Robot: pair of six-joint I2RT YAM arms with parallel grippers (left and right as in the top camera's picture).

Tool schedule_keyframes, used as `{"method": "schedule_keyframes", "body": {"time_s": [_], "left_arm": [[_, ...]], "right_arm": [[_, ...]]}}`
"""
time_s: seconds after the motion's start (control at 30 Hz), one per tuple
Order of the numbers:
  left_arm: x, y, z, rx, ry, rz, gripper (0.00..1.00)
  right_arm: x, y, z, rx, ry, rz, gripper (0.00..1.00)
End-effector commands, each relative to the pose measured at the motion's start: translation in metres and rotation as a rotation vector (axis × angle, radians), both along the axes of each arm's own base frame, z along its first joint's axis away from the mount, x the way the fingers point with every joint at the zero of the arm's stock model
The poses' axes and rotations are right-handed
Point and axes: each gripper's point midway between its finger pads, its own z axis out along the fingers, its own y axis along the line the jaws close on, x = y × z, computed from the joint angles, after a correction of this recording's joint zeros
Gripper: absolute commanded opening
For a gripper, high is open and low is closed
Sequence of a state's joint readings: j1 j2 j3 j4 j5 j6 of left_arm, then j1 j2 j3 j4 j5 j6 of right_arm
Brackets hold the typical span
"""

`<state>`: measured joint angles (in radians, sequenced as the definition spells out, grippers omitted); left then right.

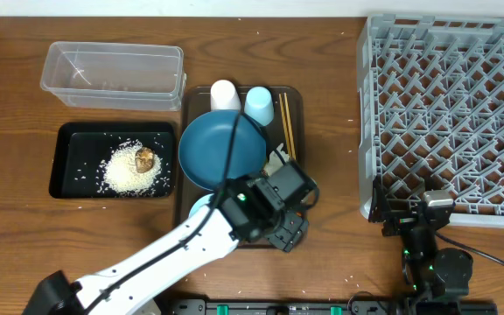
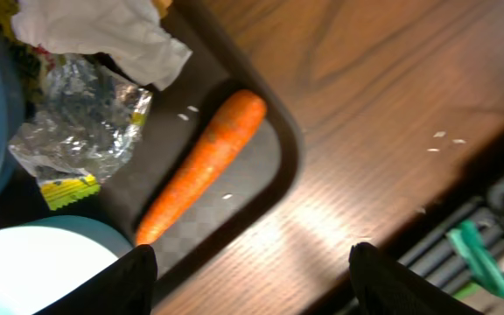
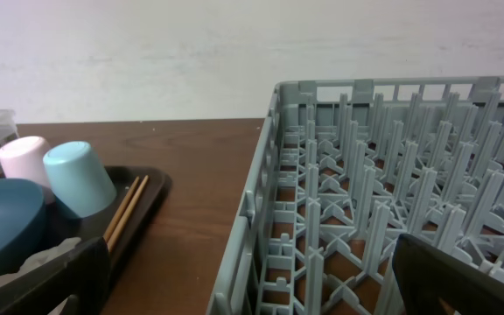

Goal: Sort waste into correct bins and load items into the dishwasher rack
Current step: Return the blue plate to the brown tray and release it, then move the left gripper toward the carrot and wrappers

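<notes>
Sorting looks barely begun: the loose rice (image 1: 132, 175) and brown food lump (image 1: 144, 158) lie in the black tray (image 1: 68, 140), left of the brown serving tray (image 2: 291, 149). On the serving tray sit the carrot (image 2: 204, 166), tissue (image 2: 103, 31), foil wrapper (image 2: 77, 131), plate (image 1: 221, 149), both cups and chopsticks (image 1: 287, 127). The dishwasher rack (image 1: 444, 105), right of the serving tray, holds nothing. The left gripper (image 2: 252, 254) hovers by the carrot, fingers apart, empty. The right gripper (image 1: 427, 210) is spread wide, empty.

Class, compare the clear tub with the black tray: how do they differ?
The clear tub is see-through; the black tray is opaque. The tub has taller walls; the tray is shallow. The tray holds rice with a brown lump; the tub shows no such pile. Both are rectangular, similar in footprint.
</notes>
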<state>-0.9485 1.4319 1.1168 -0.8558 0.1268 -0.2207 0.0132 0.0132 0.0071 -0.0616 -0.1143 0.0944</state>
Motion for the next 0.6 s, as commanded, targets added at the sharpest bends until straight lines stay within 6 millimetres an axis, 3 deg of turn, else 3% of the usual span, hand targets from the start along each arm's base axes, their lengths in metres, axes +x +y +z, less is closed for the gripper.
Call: {"method": "schedule_keyframes", "body": {"time_s": [0.0,0.2,0.4,0.57], "left_arm": [[0.01,0.008,-0.015,0.112,-0.07,-0.033,0.72],[0.001,0.0,-0.05,0.22,-0.055,-0.271,0.73],[0.01,-0.012,-0.074,0.232,-0.06,-0.293,0.74],[0.01,-0.009,-0.092,0.28,-0.032,-0.308,0.74]], "right_arm": [[0.0,-0.004,-0.002,-0.006,0.005,-0.016,0.99],[0.0,-0.004,-0.002,-0.006,0.005,-0.016,0.99],[0.0,-0.004,-0.002,-0.006,0.005,-0.016,0.99],[0.0,-0.004,-0.002,-0.006,0.005,-0.016,0.99]]}}
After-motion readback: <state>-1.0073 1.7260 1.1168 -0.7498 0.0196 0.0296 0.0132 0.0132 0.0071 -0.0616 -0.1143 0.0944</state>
